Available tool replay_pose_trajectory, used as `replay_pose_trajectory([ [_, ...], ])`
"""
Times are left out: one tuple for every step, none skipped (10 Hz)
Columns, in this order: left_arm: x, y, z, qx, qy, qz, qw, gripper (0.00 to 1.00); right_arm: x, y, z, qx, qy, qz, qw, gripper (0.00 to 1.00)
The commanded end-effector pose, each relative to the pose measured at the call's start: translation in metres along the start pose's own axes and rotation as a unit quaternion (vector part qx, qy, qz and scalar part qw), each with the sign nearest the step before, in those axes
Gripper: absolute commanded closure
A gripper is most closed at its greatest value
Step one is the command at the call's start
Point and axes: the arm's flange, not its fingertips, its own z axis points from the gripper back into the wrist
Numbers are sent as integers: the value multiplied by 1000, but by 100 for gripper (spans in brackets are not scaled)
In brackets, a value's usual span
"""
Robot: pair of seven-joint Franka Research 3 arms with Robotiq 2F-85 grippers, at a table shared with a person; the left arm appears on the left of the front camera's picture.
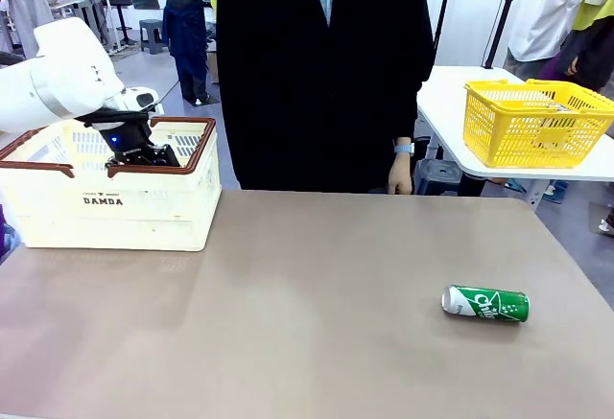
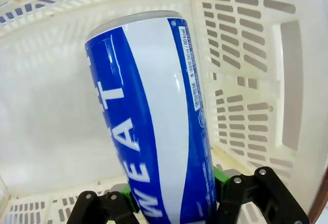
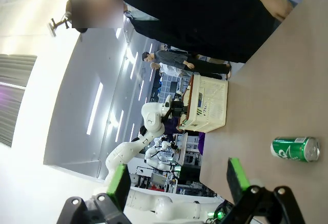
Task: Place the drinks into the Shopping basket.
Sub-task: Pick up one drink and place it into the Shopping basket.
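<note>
— From the front, where are the fingertips of the left gripper?
— Behind the cream-white slotted plastic crate's near wall.
— And the blue-and-white metal can?
— The bottom edge cuts its lower end; the fine print is unreadable.

Facing me, a brown desk with a matte top. At its far edge stands a person in a dark coat. Beyond the corner to my right, a white side desk carries an upright yellow mesh basket, whose pale contents are too indistinct to name.
</note>
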Motion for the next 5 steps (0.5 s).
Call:
replay_pose_trajectory([
  [5,-5,4,3,-8,12,1000,0,-1,1,0,0,4,13,1000,0],
  [5,-4,6,2,-11,12,1000,0,-1,1,0,0,4,13,1000,0],
  [5,-4,8,1,-17,11,1000,0,-1,1,0,0,4,13,1000,0],
  [5,-4,12,-5,-24,8,1000,0,-1,1,0,0,4,13,1000,0],
  [3,-5,15,-6,-31,6,999,0,-1,1,0,0,4,13,1000,0],
])
